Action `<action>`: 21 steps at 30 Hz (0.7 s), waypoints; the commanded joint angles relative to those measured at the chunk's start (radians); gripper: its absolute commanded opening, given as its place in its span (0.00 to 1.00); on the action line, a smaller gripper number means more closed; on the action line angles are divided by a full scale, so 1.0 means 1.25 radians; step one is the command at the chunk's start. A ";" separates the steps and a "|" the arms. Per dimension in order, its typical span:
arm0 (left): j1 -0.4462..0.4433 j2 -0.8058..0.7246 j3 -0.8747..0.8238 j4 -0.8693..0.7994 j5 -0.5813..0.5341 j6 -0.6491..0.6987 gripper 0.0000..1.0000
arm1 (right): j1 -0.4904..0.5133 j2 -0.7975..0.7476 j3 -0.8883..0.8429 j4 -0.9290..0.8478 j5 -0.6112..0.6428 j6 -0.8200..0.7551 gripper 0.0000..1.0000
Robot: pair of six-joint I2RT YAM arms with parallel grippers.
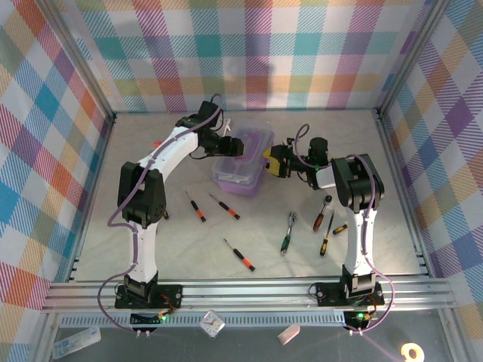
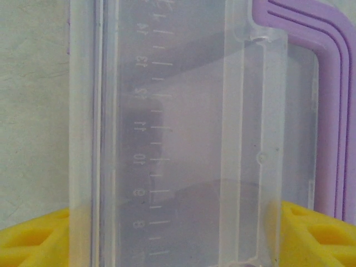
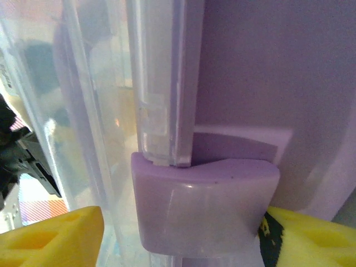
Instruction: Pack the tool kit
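The purple box (image 1: pixel 240 175) of the tool kit stands mid-table with its clear lid (image 1: pixel 253 141) on top. My left gripper (image 1: pixel 230 146) is at the box's far left. In the left wrist view the clear lid (image 2: pixel 183 139), with its ruler marks, spans the whole gap of the left gripper (image 2: pixel 175 222), and both yellow fingers (image 2: pixel 33 242) press its edges. My right gripper (image 1: pixel 273 161) is at the box's right side. Its jaws (image 3: pixel 181 222) stand open round the purple latch (image 3: pixel 203 206), and the right finger (image 3: pixel 311 239) touches it. Screwdrivers (image 1: pixel 196 206) and ratchet wrenches (image 1: pixel 287 232) lie loose on the table.
More screwdrivers (image 1: pixel 239 254) lie in front of the box, between the two arms. Another ratchet (image 1: pixel 323 213) and two yellow-handled screwdrivers (image 1: pixel 327 235) lie close to the right arm's base. Checked walls close in the table on three sides.
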 commanded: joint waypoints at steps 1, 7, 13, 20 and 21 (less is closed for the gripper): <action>-0.025 0.109 -0.107 -0.196 -0.039 -0.042 0.04 | 0.038 0.003 0.024 0.257 0.022 0.133 0.69; -0.025 0.139 -0.110 -0.226 -0.168 -0.083 0.04 | 0.043 -0.077 0.037 0.268 0.027 0.118 0.64; -0.023 0.167 -0.124 -0.232 -0.240 -0.088 0.01 | 0.051 -0.131 0.102 0.269 0.016 0.145 0.60; -0.022 0.198 -0.138 -0.244 -0.322 -0.083 0.00 | 0.055 -0.156 0.155 0.271 0.055 0.186 0.57; -0.022 0.201 -0.139 -0.245 -0.322 -0.082 0.00 | 0.056 -0.161 0.163 0.270 0.053 0.181 0.57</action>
